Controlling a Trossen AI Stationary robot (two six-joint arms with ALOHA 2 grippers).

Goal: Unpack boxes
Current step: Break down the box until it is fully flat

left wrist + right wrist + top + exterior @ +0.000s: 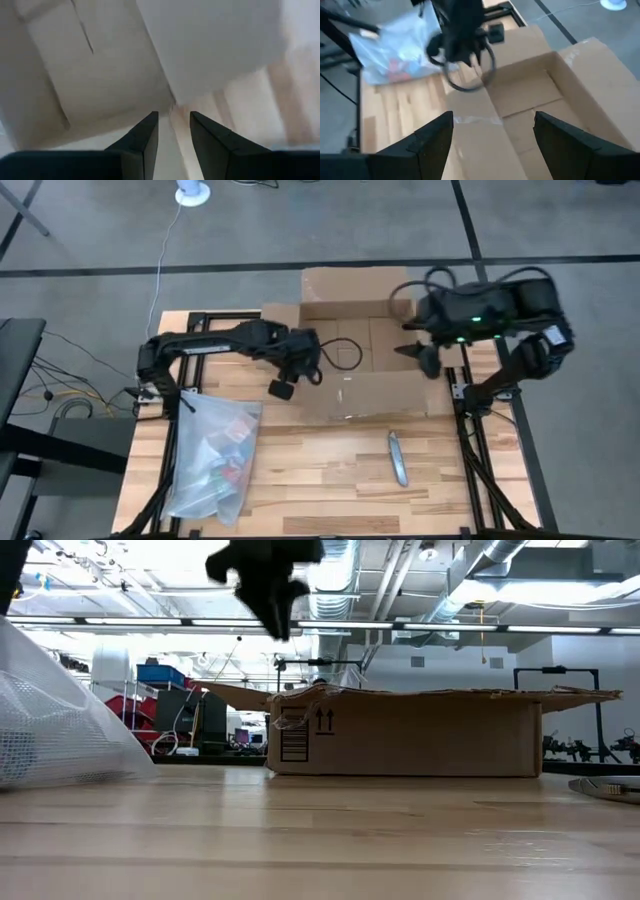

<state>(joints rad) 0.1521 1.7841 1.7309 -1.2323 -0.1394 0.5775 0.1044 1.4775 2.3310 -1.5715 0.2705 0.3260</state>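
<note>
As things stand on the near boards: a slim metal tool [398, 457] lies by itself on the wooden table [320, 490], and a clear plastic bag [213, 455] of coloured items sits at the near left, well apart from it.
Box position: the cardboard box [355, 355] sits at the table's far edge, behind the bag and the tool, with its flaps folded outward and its far flap hanging past the boards.
Box contents: the overhead and right wrist views show only bare cardboard floor inside; nothing left to lift out can be made out.
Left gripper [173, 116]: low over the box's near left corner, fingers parted by a narrow gap and empty, with a flap edge just beyond the tips.
Right gripper [492, 120]: above the box's right side, fingers spread wide, holding nothing.
Step in hand: probably finishing the emptying, or checking the interior.
How to do it well: keep one arm steadying a wall while the other reaches in, and come down clear of the flaps so that the light box is not pushed off the far edge.
Watch for: the left arm's looped cable [470, 75] hanging over the opening, which could catch a flap.
Beyond the table: grey floor with dark lines.
</note>
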